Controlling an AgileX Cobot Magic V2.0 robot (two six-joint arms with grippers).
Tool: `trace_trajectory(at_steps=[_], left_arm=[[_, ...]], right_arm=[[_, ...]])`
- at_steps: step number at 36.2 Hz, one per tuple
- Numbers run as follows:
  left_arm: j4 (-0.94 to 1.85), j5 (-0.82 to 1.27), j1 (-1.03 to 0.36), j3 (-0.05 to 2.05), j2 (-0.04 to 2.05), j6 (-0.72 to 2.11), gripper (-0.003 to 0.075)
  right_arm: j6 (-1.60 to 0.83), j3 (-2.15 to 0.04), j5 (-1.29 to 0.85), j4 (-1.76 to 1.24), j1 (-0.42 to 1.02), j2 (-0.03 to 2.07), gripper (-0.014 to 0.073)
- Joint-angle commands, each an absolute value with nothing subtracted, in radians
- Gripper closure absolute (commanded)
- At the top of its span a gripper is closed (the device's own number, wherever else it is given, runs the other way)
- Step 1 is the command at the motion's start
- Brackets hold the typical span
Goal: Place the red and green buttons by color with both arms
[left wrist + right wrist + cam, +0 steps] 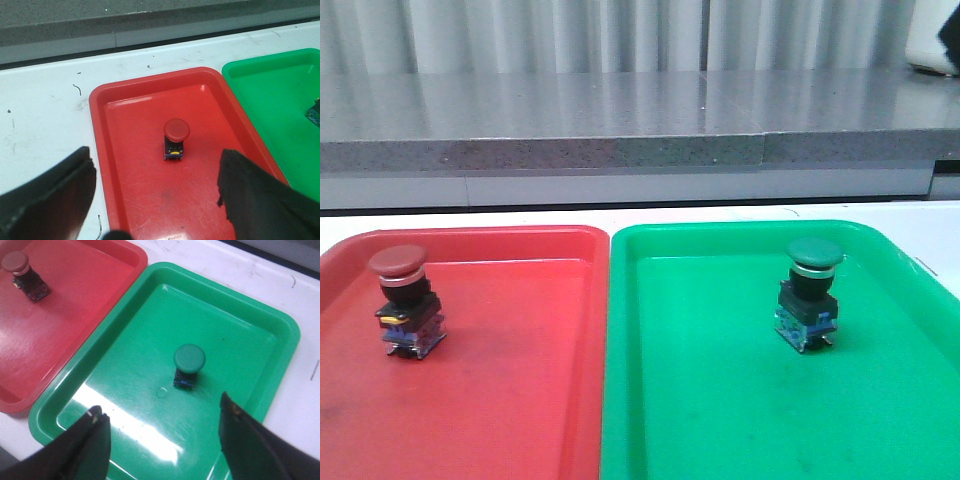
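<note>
The red button [405,298] stands upright in the red tray [520,400], toward its left side. The green button [810,290] stands upright in the green tray [720,400], toward its right side. Only a bit of my right arm shows in the front view, at the top right corner. In the left wrist view my left gripper [156,192] is open and empty above the red tray [130,190], well back from the red button [175,137]. In the right wrist view my right gripper [162,437] is open and empty above the green tray [135,390], back from the green button [188,364].
The two trays lie side by side on a white table [650,215], their rims touching. A grey stone ledge [620,130] runs behind the table. The red tray and red button [22,275] also show in the right wrist view.
</note>
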State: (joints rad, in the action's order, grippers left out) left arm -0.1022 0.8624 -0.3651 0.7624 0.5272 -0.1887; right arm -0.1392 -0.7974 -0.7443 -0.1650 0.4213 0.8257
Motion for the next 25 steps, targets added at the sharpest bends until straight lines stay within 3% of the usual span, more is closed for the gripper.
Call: trace_trajectory(at_steps=[1,9,18,22,25], left_arm=[[-0.107,0.791,-0.372,0.788,0.530,-0.201,0.0219],[-0.107,0.789,-0.372,0.788,0.530,-0.201,0.0219],[-0.107,0.789,-0.372,0.788,0.530,-0.201,0.0230],[-0.107,0.789,-0.372,0.788,0.530,-0.201,0.0351],[-0.107,0.789,-0.372,0.788,0.530,-0.201,0.0500]], right_arm=[[-0.068,-0.825,-0.752,-0.103,0.420,0.736,0.0105],[-0.028,-0.825,-0.932,-0.071,0.420,0.592,0.0105],[0.007,-0.824,-0.934,-0.071,0.420,0.549,0.0111],[0.016,-0.824,-0.934,-0.071,0.420,0.549,0.0226],[0.016,-0.824,-0.934,-0.071,0.420,0.549,0.0405]])
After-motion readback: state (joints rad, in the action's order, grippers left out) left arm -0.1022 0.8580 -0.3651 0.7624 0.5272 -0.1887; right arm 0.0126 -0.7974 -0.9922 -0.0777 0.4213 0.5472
